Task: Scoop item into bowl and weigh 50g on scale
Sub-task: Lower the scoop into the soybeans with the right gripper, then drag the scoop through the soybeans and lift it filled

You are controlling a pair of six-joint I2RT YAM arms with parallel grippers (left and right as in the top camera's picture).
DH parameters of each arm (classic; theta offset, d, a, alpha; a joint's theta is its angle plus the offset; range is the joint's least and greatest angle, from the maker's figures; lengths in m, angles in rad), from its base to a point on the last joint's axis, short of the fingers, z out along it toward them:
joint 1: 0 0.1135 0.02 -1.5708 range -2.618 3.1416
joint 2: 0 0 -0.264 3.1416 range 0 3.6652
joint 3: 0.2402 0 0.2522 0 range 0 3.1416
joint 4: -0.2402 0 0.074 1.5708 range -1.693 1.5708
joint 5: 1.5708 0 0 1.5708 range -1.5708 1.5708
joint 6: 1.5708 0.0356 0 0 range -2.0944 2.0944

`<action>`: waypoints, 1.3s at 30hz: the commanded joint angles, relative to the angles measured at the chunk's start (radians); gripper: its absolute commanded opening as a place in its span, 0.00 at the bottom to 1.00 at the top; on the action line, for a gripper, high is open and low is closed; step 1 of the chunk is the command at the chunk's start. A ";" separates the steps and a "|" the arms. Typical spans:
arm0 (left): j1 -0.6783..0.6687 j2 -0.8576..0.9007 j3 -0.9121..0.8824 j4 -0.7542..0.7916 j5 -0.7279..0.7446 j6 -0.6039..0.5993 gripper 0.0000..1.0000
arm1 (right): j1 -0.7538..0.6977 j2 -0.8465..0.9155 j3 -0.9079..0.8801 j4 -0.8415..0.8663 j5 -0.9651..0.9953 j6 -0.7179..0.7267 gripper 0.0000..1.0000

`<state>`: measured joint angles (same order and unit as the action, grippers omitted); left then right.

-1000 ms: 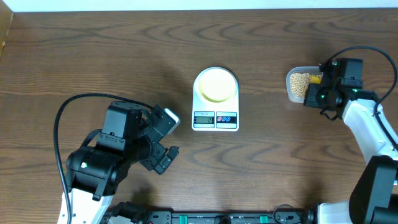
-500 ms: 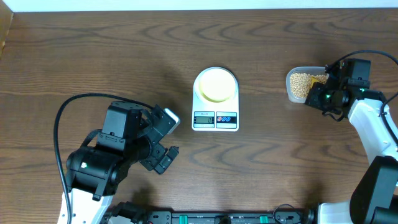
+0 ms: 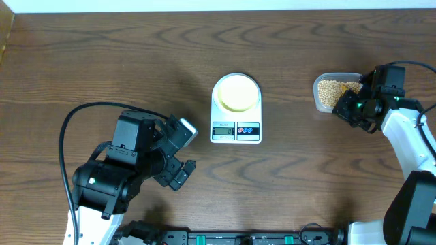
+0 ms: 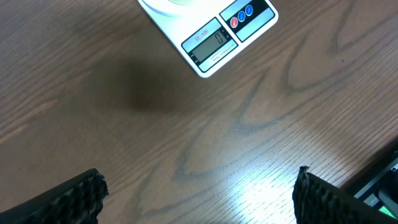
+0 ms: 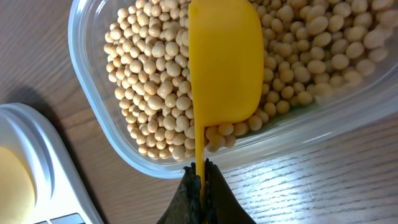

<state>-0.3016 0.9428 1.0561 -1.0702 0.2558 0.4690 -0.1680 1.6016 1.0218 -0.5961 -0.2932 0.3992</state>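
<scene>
Pinching the thin handle of the yellow scoop [image 5: 224, 62], the right gripper [image 5: 200, 180] holds its cup over the beans [image 5: 149, 93] in the tub [image 5: 93, 118] just ahead; the left gripper [image 4: 199, 199] gapes wide, empty. That handle could twist in transit, spilling beans short of the bowl [image 3: 236, 92] on the scale [image 3: 236, 129], off to its left.

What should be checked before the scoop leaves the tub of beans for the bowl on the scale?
1. Grip: right pincer shut on scoop handle: ok.
2. Position: scoop over the beans in the tub: ok.
3. Load: beans on the scoop: cannot tell, only its smooth yellow face shows.
4. Target: bowl sits on scale: ok.
5. Display shows zero: ok.
6. Path: left pincer open, clear of scale: ok.
</scene>
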 commanded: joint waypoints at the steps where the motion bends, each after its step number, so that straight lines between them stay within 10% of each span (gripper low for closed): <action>1: 0.006 0.002 0.033 -0.002 -0.006 0.006 0.98 | -0.003 0.009 -0.015 -0.019 -0.029 0.076 0.01; 39: 0.006 0.002 0.033 -0.002 -0.006 0.006 0.98 | -0.261 0.009 -0.015 -0.013 -0.294 0.136 0.01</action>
<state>-0.3019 0.9428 1.0561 -1.0702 0.2558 0.4690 -0.4099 1.6020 1.0191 -0.6037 -0.5583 0.5232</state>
